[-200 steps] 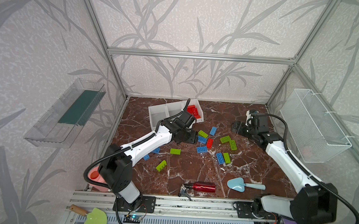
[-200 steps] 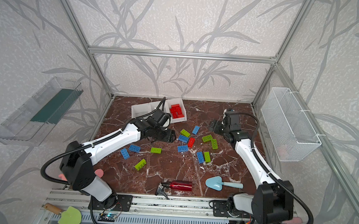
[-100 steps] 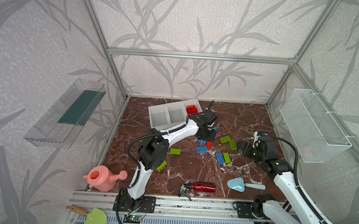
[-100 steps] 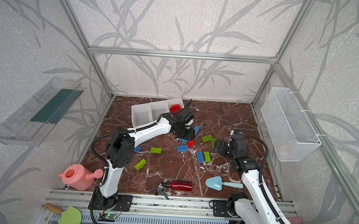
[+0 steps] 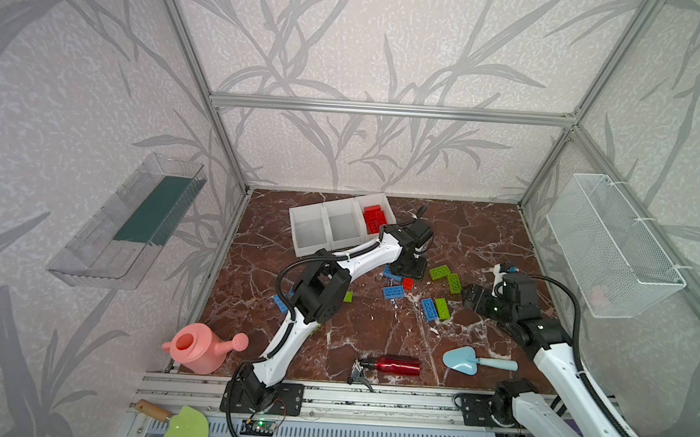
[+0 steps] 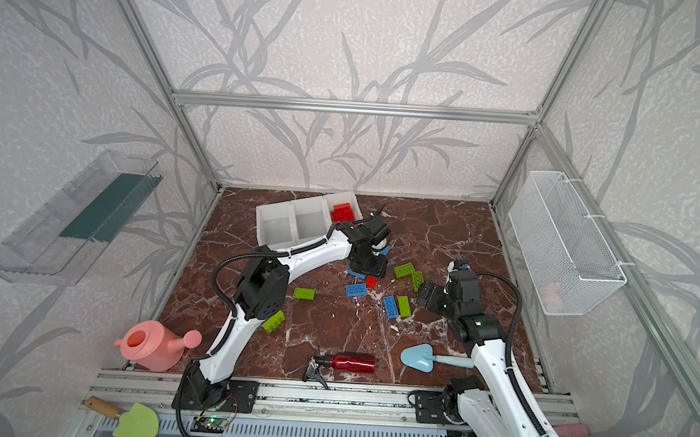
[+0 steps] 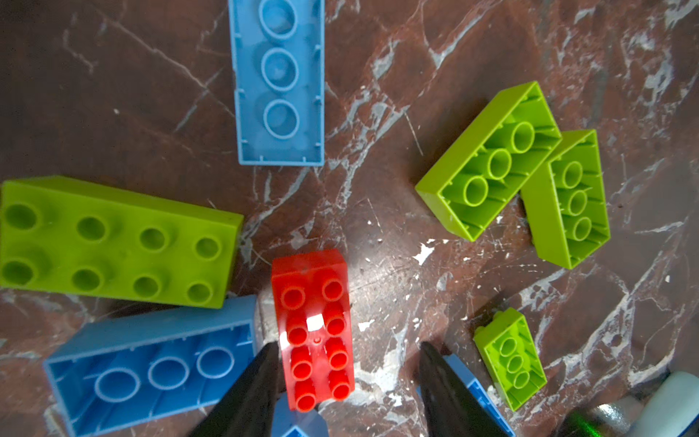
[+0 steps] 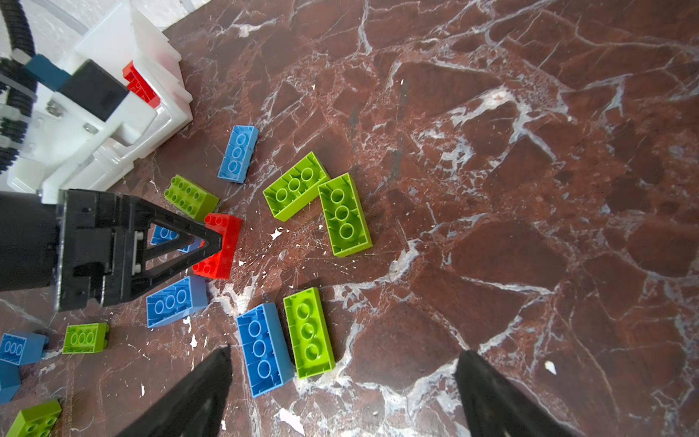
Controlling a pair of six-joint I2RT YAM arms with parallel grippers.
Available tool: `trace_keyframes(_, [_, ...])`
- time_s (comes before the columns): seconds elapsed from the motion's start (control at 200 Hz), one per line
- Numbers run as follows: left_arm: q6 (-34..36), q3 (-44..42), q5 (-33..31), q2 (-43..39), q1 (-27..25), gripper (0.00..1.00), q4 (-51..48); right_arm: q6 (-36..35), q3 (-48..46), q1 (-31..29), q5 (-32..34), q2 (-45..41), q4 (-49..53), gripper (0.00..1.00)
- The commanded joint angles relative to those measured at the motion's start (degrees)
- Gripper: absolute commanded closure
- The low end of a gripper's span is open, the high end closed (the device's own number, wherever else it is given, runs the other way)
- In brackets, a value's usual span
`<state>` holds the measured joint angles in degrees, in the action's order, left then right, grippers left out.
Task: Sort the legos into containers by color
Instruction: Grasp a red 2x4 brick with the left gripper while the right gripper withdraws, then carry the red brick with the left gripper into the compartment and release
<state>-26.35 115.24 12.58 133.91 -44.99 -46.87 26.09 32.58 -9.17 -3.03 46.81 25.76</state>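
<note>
left end effector (image 7: 348,346) now lowered astride red lego (image 7: 312,325) — parted, not clamping, right end effector (image 8: 347,351) still wide apart

Containers (image 5: 341,227): three joined white bins in row, back left of floor, set askew. Red legos (image 5: 372,219) heaped in right-end bin. Lone red brick (image 7: 314,329) lies studs up on floor. Blue bricks (image 5: 393,292) and green bricks (image 5: 439,272) scattered around it, mostly hollow side up. Two green touch in L; one blue-green pair lies side by side.
</note>
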Motion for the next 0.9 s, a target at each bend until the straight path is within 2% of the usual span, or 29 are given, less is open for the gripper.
trace_keyframes(0.0, [-0.23,2.11,-0.45,1.68,-0.29,0.39,-2.23,-1.19,-0.95,0.03,0.27,-0.80,0.47,0.07])
trace_keyframes(0.215, [-0.15,3.89,-0.82,4.28,-0.45,0.42,-3.09,-1.39,-1.62,-0.02,0.39,-1.54,0.45,0.07])
trace_keyframes(0.405, [0.56,4.97,-3.34,4.74,-1.11,0.59,-4.37,-1.30,-1.92,0.03,0.48,-2.16,0.63,0.06])
trace_keyframes(0.535, [1.07,5.35,-4.83,4.03,-1.25,0.66,-5.07,-1.21,-2.17,-0.02,0.28,-2.40,0.43,0.06])
trace_keyframes(0.74, [2.52,6.68,-6.05,0.55,-1.08,0.67,-5.68,-1.15,-2.18,0.07,-1.52,-2.10,-0.85,0.06])
trace_keyframes(0.9, [4.56,13.15,-7.29,-0.19,-0.25,0.67,-10.12,-0.35,-2.48,-0.05,-4.36,-0.71,-2.78,0.06])
